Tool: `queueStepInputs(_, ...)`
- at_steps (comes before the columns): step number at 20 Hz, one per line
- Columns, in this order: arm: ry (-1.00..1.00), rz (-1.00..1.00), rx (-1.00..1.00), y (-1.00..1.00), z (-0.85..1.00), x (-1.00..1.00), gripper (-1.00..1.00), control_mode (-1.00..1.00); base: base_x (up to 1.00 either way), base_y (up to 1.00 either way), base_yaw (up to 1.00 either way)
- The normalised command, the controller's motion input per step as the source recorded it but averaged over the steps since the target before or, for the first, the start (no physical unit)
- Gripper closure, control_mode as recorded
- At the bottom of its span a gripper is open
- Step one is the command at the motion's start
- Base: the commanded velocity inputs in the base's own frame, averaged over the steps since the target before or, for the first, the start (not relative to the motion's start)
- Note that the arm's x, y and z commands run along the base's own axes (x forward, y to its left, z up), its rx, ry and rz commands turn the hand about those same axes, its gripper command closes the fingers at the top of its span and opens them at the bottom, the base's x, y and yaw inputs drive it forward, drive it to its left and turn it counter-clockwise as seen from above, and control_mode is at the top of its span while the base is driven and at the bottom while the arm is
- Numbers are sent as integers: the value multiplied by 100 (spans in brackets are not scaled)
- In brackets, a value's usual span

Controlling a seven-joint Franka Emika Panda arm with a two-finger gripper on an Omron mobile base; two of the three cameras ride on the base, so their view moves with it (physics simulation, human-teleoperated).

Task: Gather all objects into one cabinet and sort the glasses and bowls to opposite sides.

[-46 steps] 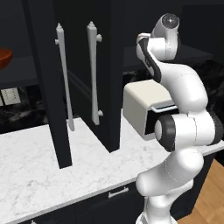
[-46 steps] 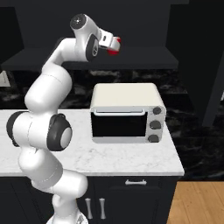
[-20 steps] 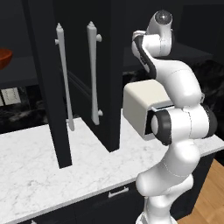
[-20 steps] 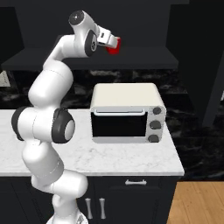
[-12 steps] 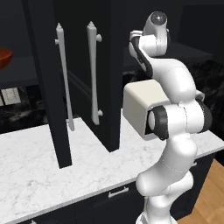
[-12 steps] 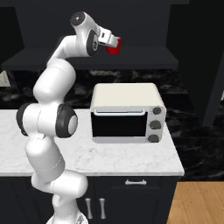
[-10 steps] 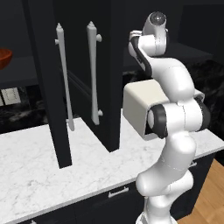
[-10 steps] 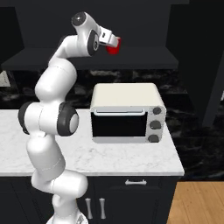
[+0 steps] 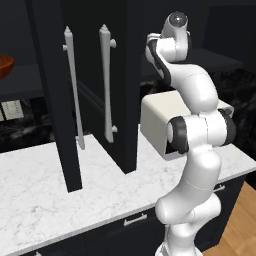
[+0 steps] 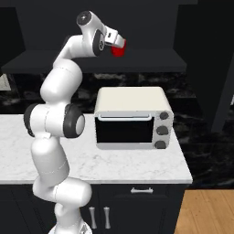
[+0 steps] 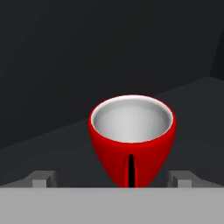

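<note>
Red cup (image 11: 132, 135) | pale inside, nothing in it | hand (image 10: 117, 44) open in front of it, above toaster oven (image 10: 133, 117)

Red cup (image 10: 119, 48) in front of the open jaws, high above the cream toaster oven (image 10: 133, 118) on marble counter (image 10: 91, 161).

Glossy white arm (image 10: 57, 96) of rounded segments, with dark joint discs and dark bands at the elbows. Behind the fingers, a white wrist block, possibly bearing a small dark marking. Pale square fingertips (image 11: 43, 178).
</note>
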Motion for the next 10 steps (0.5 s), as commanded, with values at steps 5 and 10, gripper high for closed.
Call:
queueStepInputs(5,0,0,0,-12,0,7,-100,-100,0,0,0)
queueStepInputs(10,0,0,0,-8,0,9,-100,-100,0,0,0)
